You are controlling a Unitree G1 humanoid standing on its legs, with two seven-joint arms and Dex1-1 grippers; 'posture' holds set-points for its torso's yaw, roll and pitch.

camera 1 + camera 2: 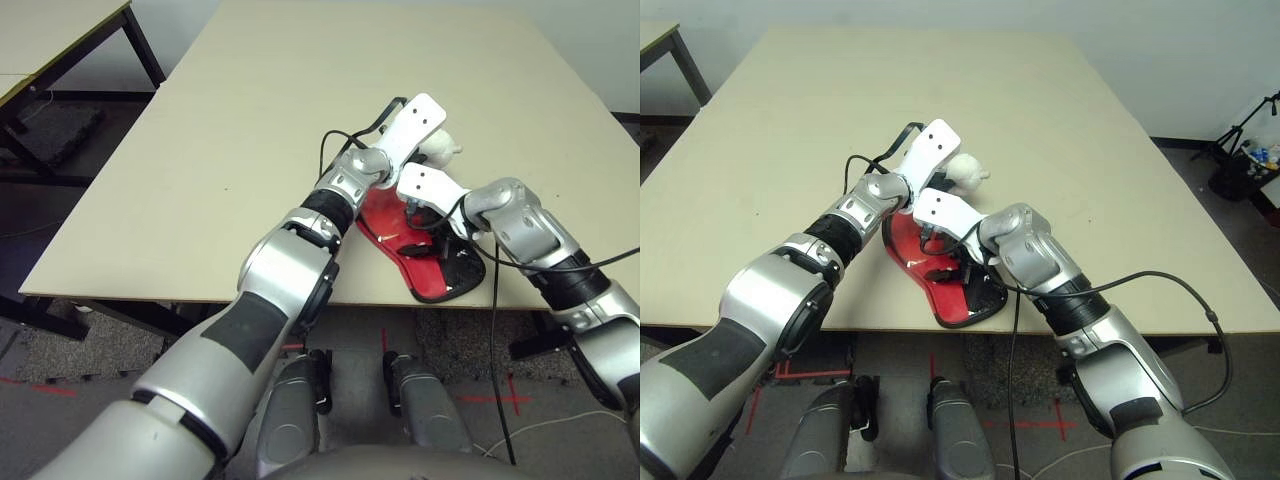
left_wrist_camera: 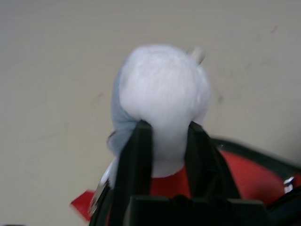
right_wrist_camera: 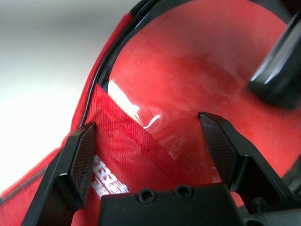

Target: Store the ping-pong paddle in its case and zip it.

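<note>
The red fabric case [image 1: 960, 295] with black piping lies open near the table's front edge, under both my hands. Inside it shows the glossy red face of the ping-pong paddle [image 3: 197, 70], with a red fabric flap [image 3: 122, 155] bearing white lettering across its lower part. My right gripper [image 3: 150, 122] hangs open just above this, fingers wide, holding nothing. My left gripper [image 2: 164, 125] is at the case's far end, its fingers [image 2: 136, 155] a little apart on either side of the narrow end of a small white-grey plush toy [image 2: 162, 89]. Whether they press on it I cannot tell.
The case's near end reaches the table's front edge [image 1: 300, 300]. Black cables run from both wrists, one across the right forearm [image 1: 1140, 280]. A second table [image 1: 50, 40] stands at the far left. The light tabletop [image 1: 250, 120] stretches away behind my hands.
</note>
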